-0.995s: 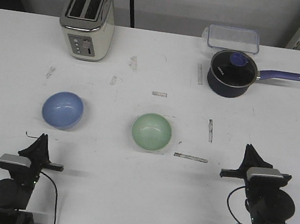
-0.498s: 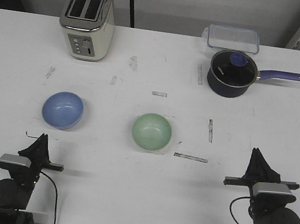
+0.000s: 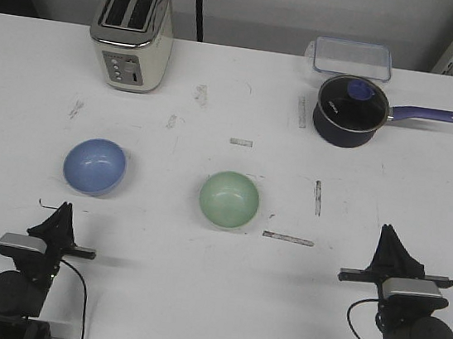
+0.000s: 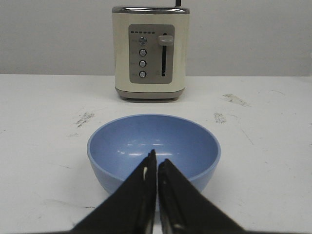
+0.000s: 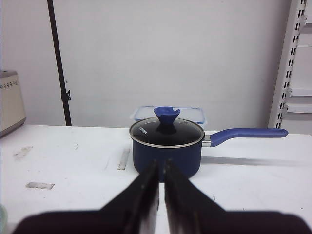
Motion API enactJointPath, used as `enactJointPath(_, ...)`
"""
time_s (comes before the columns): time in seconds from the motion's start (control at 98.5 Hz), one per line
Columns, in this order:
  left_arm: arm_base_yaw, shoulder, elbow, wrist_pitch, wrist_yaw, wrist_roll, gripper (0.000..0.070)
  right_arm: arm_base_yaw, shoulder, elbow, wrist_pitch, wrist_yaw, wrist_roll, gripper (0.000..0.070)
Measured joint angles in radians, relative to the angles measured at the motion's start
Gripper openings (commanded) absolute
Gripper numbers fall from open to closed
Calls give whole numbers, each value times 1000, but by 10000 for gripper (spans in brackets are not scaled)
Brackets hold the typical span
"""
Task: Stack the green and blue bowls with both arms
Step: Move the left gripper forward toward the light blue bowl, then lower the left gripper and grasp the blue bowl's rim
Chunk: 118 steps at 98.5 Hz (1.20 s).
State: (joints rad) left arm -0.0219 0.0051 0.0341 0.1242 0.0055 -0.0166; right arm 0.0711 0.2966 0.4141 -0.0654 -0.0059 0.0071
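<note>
From the front, the blue bowl (image 3: pixel 94 165) sits left, the green bowl (image 3: pixel 229 199) mid-table, well apart, both upright, mouths up; being round, neither has a long axis. The left gripper (image 3: pixel 61 221) and right gripper (image 3: pixel 392 251) wait at the near edge. To start well, each should open and take a rim.

The left wrist view shows clenched fingers (image 4: pixel 146 187) aimed at the blue bowl, near.

The right wrist view shows pinched fingers (image 5: pixel 147 187) facing a saucepan (image 5: pixel 166 146), so that arm must swing left toward green.

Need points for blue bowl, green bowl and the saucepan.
blue bowl (image 3: pixel 94 165), front view, middle of the inside.
green bowl (image 3: pixel 229 199), front view, middle of the inside.
saucepan (image 3: pixel 350 107), front view, on the glass lid.
</note>
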Motion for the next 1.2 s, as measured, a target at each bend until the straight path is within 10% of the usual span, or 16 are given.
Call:
enactJointPath(0.487,0,24,143,39,-30,-61,1,0,0,0,0,0,0,15)
enactJointPath(1.198,0,527,652,-382,-82,-61,1,0,0,0,0,0,0,15)
